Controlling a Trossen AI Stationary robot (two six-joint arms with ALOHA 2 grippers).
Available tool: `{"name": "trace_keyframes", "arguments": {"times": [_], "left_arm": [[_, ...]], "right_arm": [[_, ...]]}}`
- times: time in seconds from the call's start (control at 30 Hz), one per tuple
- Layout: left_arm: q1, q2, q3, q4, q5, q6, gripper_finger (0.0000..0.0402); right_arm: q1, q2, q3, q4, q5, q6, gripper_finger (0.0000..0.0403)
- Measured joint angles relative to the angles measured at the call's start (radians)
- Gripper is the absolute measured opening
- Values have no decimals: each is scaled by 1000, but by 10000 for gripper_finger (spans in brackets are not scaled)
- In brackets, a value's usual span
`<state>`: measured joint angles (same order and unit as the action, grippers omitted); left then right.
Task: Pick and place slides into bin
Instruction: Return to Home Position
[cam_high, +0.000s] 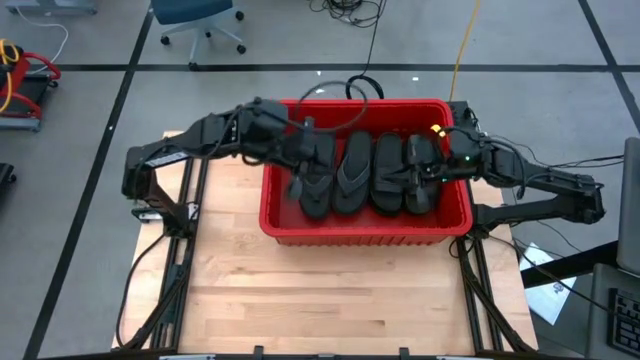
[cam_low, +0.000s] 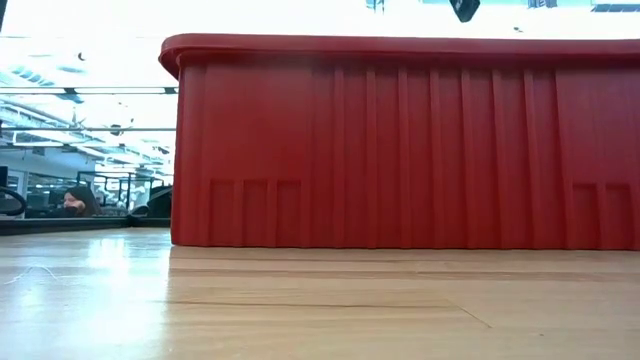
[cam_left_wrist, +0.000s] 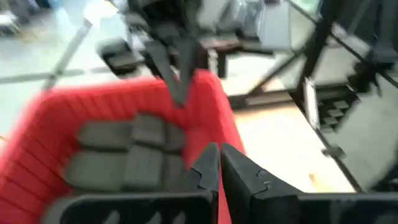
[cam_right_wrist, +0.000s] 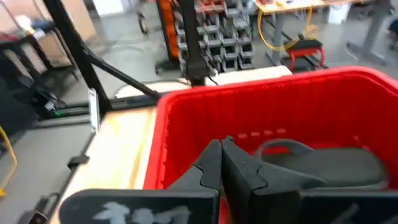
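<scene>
1. High view: bin (cam_high: 365, 230) sits on the far half of the wood counter (cam_high: 330, 300). The slides (cam_high: 352, 175) lie inside it in four rows side by side.
2. Over the bin's left end hangs the left gripper (cam_high: 300, 168), above the leftmost slide. The left wrist view shows its fingers (cam_left_wrist: 208, 165) clenched together, nothing between them.
3. Over the bin's right end hangs the right gripper (cam_high: 428, 160) — fingers (cam_right_wrist: 211, 163) pressed together in the right wrist view, empty.
4. Low view — the bin's ribbed red wall stands on the counter and hides the slides.
</scene>
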<state>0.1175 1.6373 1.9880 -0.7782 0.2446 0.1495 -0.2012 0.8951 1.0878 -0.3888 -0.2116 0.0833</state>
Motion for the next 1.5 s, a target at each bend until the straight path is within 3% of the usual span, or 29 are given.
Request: {"name": "trace_keyframes", "arguments": {"times": [0.17,0.3,0.53,0.67,0.8,0.9,0.97,1.1,1.3,1.5], "left_arm": [[-53,-19,-15,-41,-8,-99,2],[-93,-67,-73,-79,-75,-160,4],[-59,-284,-371,-77,-214,-219,2],[-48,-459,-633,155,-159,-320,1],[-84,-631,-967,568,-112,-462,1],[-128,-695,-1186,859,-123,-569,0],[-152,-718,-1264,963,-166,-597,0],[-170,-730,-1307,964,-214,-588,0],[-172,-797,-1293,902,-267,-455,0],[-175,-915,-1293,809,-349,-379,0]], "right_arm": [[0,-45,-67,98,-27,36,0],[0,-73,-68,95,-24,44,0],[0,-101,-68,95,-21,35,0],[0,-99,-68,92,-21,35,0],[0,-97,-68,93,-19,36,0],[0,-99,-68,93,6,38,0],[0,-100,-68,93,7,56,0],[0,-97,-68,93,5,73,0],[0,-92,-68,84,23,74,0],[12,-137,-68,-74,-99,81,0]]}}
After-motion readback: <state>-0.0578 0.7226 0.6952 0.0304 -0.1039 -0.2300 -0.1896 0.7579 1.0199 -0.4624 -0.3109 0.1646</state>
